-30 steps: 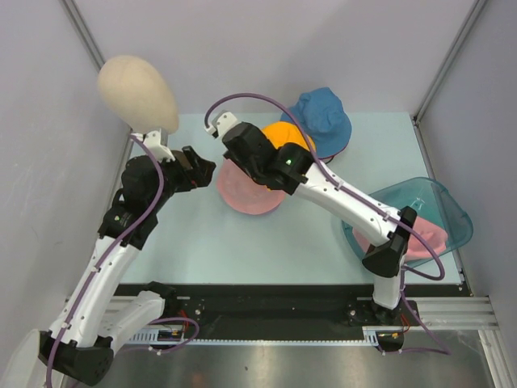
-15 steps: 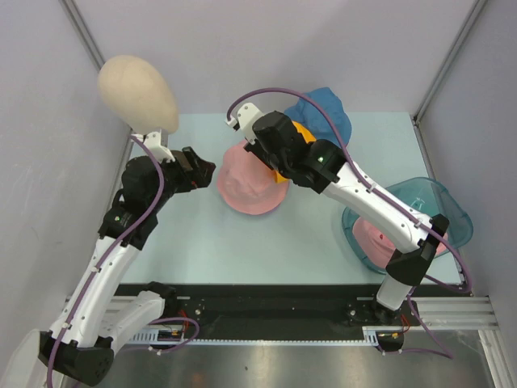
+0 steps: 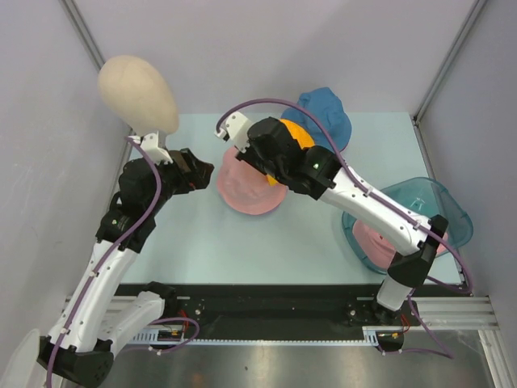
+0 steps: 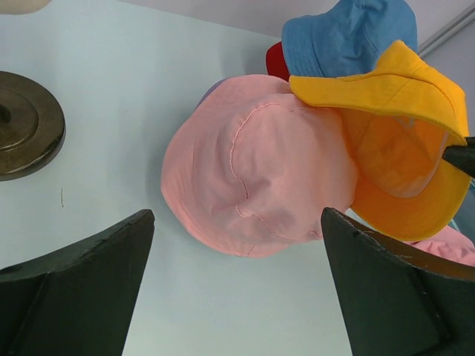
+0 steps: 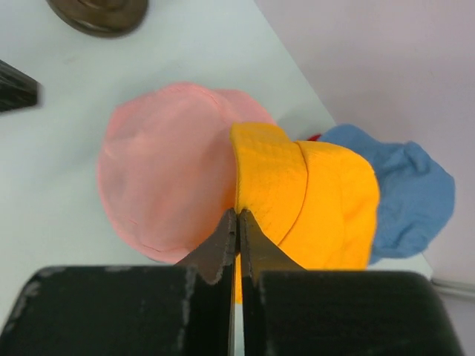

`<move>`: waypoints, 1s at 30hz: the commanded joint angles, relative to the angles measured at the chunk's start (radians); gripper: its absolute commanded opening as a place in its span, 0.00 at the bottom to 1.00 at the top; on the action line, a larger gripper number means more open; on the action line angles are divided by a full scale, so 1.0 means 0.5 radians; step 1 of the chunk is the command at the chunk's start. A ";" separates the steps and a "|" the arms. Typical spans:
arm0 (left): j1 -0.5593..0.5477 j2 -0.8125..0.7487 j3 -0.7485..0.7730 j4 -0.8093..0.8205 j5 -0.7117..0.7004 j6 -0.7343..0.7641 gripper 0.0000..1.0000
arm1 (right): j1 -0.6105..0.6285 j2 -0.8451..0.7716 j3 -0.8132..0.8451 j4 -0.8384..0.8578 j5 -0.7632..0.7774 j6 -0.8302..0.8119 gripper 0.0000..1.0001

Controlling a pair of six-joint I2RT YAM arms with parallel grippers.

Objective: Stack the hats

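Observation:
My right gripper is shut on the brim of the orange hat and holds it up, tilted, over the right edge of the pink hat. The pink hat lies crown up on the table. The blue hat lies behind them, with a sliver of a red hat at its edge. In the top view the right gripper hides most of the orange hat. My left gripper is open and empty, just left of the pink hat.
The beige mannequin head stands at the back left on a dark round base. A teal plastic tray at the right holds another pink hat. Grey walls close in the back and sides.
My right arm swung away to the back right with the orange hat, then came back left over the pink hat's edge. My left arm has barely moved.

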 commanded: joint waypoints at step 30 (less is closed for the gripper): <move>0.066 -0.069 -0.351 0.578 0.439 -0.730 0.99 | 0.124 0.166 -0.263 0.579 -0.242 0.345 0.00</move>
